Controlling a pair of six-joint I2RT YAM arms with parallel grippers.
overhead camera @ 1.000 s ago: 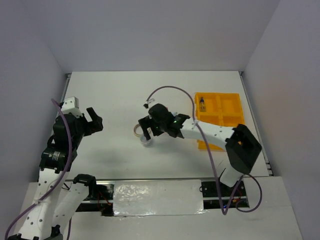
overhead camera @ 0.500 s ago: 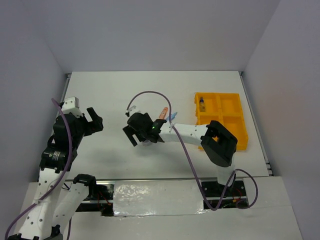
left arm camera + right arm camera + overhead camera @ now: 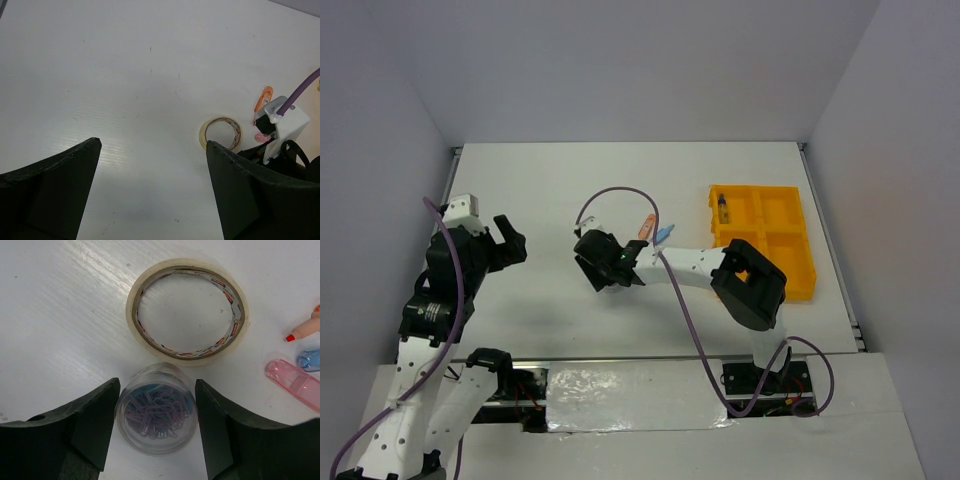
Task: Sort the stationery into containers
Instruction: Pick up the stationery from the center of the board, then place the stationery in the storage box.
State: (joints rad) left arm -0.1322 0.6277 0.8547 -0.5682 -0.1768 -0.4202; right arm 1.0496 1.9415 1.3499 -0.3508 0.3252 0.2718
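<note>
In the right wrist view my right gripper (image 3: 157,385) is closed on a clear round tub of purplish and blue paper clips (image 3: 156,412) on the table. Just beyond lies the tan tape ring (image 3: 186,311). A pink clip (image 3: 295,384), a blue piece (image 3: 309,360) and an orange piece (image 3: 305,329) lie to the right. From above, the right gripper (image 3: 603,265) hides the tub and the ring. The yellow-orange tray (image 3: 757,188) stands at the right, with a small item (image 3: 725,209) in its far left compartment. My left gripper (image 3: 510,240) is open and empty.
The left wrist view shows the tape ring (image 3: 220,133), the orange clip (image 3: 263,97) and the right arm's wrist (image 3: 282,125) with its purple cable. The right arm's elbow (image 3: 750,285) overhangs the tray's near left corner. White walls close the table's sides and back.
The right arm has swung left, away from the tray, and its gripper has now closed on the tub by the tape ring. The left arm has not moved.
</note>
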